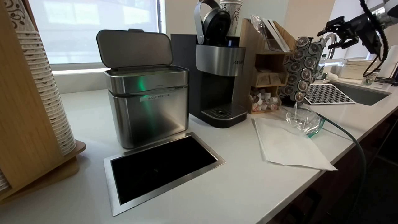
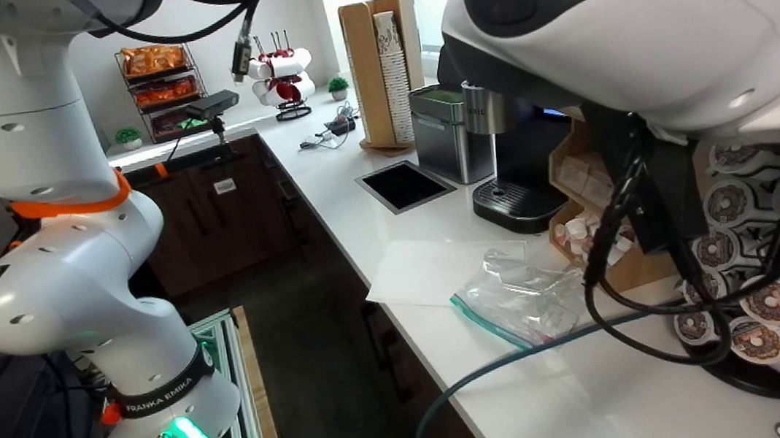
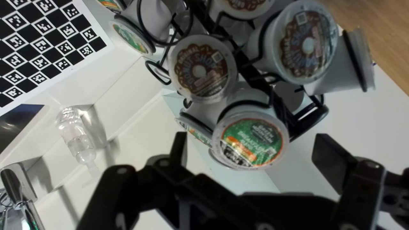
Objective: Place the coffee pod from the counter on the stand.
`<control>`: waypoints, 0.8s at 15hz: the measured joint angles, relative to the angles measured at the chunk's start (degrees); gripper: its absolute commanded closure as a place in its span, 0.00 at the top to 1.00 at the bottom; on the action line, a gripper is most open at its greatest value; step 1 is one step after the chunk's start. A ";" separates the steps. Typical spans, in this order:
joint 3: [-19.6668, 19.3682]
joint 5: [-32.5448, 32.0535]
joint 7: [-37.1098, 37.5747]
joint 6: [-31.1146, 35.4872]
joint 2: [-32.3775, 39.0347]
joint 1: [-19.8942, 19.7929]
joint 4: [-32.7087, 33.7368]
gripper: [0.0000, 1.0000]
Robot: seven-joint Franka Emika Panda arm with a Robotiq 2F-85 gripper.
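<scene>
The stand is a dark wire tower full of pods; its black frame [image 3: 308, 123] shows in the wrist view and its base [image 2: 742, 373] in an exterior view. A green-lidded coffee pod [image 3: 252, 143] sits in one of its wire rings at the near end. My gripper [image 3: 250, 142] is open, one finger on each side of this pod in the picture, with gaps on both sides. In an exterior view the gripper [image 1: 325, 40] is beside the top of the stand, above the counter [image 1: 236, 180]. I see no loose pod on the counter; the arm hides part of it in an exterior view.
A wooden organizer [image 1: 270, 53] and the coffee machine [image 1: 220, 60] stand beside the stand. A clear plastic bag [image 1: 304, 119] and white paper [image 1: 289, 146] lie in front. A checkered board [image 1: 329, 94] lies by the sink [image 1: 362, 93]. A hose [image 1: 342, 129] crosses the counter edge.
</scene>
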 measured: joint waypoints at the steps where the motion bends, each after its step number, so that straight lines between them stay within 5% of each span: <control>1: -0.15 -0.01 0.00 0.03 -0.07 -0.01 -0.08 1.00; 12: -1.53 -2.77 -1.21 1.71 -5.67 0.00 -8.15 1.00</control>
